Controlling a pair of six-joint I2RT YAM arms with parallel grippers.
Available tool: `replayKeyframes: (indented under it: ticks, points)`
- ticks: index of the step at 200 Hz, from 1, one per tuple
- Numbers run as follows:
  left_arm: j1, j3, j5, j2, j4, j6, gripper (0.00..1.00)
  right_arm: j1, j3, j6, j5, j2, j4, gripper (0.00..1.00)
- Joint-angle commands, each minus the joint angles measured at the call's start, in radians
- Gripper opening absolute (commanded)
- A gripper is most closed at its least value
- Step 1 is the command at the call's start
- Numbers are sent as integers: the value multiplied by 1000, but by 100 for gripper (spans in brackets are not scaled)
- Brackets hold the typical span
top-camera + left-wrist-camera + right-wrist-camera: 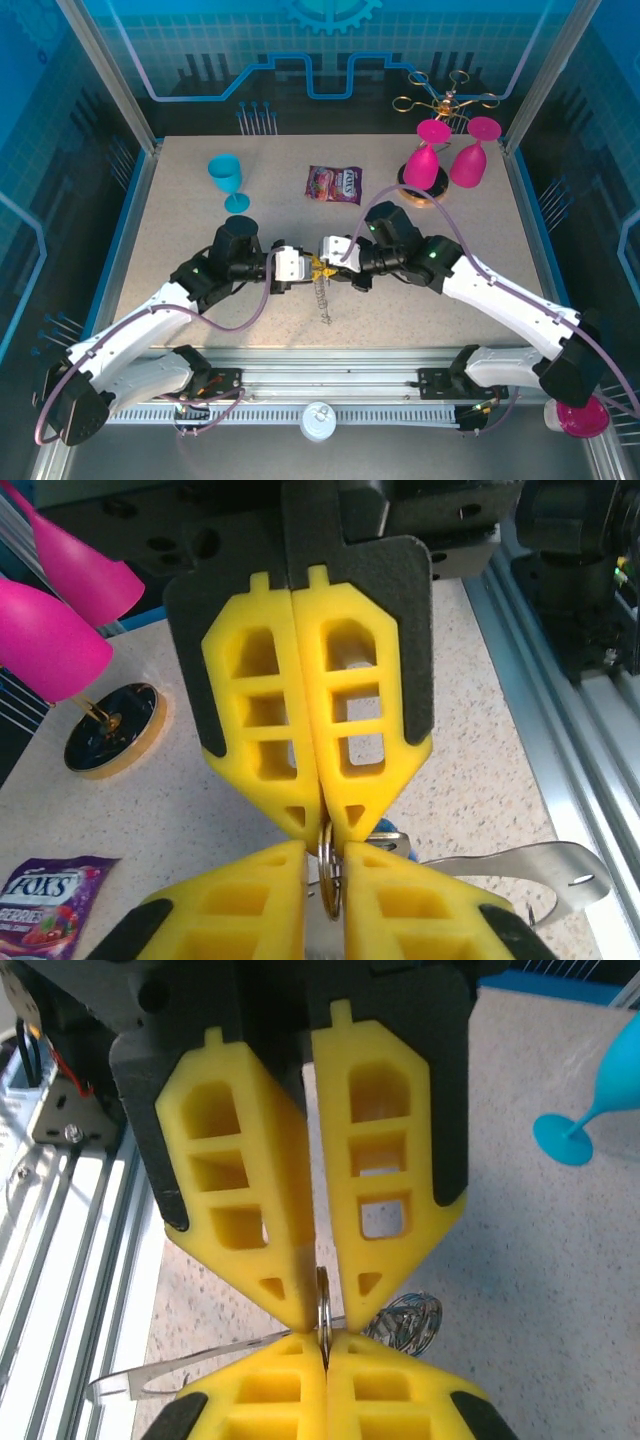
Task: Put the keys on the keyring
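Note:
My two grippers meet tip to tip over the middle of the table. A thin metal split ring of the keyring (332,875) stands edge-on between all four fingers. My right gripper (324,1352) is shut tight on the ring (323,1310). My left gripper (324,880) holds it more loosely, with a narrow gap beside the ring. The keyring's dark chain (322,296) hangs down in the air under the fingers. The key (392,838), silver with a bit of blue, peeks out just right of the ring, mostly hidden. From above, left gripper (312,268) faces right gripper (332,266).
A flat silver metal tag (560,875) hangs in the air below the grippers. At the back stand a blue goblet (228,180), a sweets packet (334,184), two tilted pink goblets (432,155) by a round coaster (420,192), and a gold rack (445,100).

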Motion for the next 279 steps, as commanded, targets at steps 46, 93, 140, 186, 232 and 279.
replayKeyframes:
  ticks: [46,93,140,186,232,279]
  points:
    - [-16,7,-26,-2,29,-11,0,41,-29,6,-69,-61,124,18]
    - [-14,-98,94,-37,251,-140,0,-63,-341,208,-194,-188,568,26]
    - [-15,-119,133,-38,309,-187,0,-63,-406,242,-195,-199,657,19]
    - [-15,-128,137,-42,333,-211,0,-72,-398,207,-183,-205,605,0]
    - [-14,-48,11,-12,145,-115,32,-32,-215,33,-116,-157,255,0]
    - [-16,49,-24,57,-14,-28,17,35,1,-79,-65,-41,19,0]
